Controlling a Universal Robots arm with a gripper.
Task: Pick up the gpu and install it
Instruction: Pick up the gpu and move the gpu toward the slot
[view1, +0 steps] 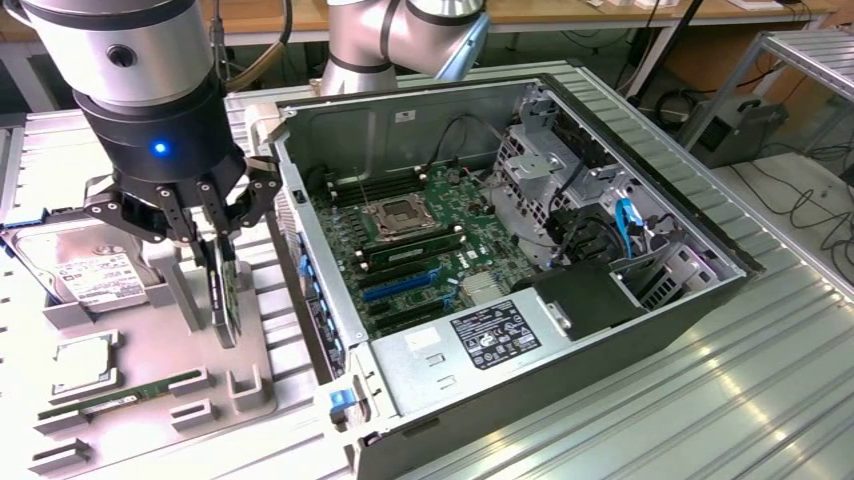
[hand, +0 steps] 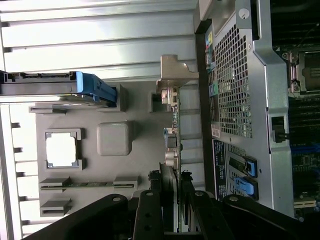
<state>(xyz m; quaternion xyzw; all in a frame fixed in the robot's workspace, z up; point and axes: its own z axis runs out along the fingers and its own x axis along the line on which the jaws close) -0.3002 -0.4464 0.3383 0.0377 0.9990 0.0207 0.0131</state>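
The gpu (view1: 222, 295) is a slim black card standing on edge in the grey parts holder (view1: 167, 290), at the exterior view's left of the open computer case (view1: 534, 250). My gripper (view1: 214, 238) hangs straight down over the card and is shut on its top edge, one finger on each face. In the wrist view the gpu (hand: 171, 145) appears edge-on, its silver end bracket (hand: 172, 75) at the far end, and my gripper (hand: 172, 197) clamps the near part between its black fingers (hand: 149, 212). Whether the card has left its slot I cannot tell.
The holder also carries a silver hard drive (view1: 87, 270), a square processor (view1: 83, 358) and a green RAM stick (view1: 120, 395). Inside the case lies the motherboard (view1: 414, 245) with blue expansion slots (view1: 400, 288). The case's perforated rear wall (hand: 235, 90) stands close beside the card.
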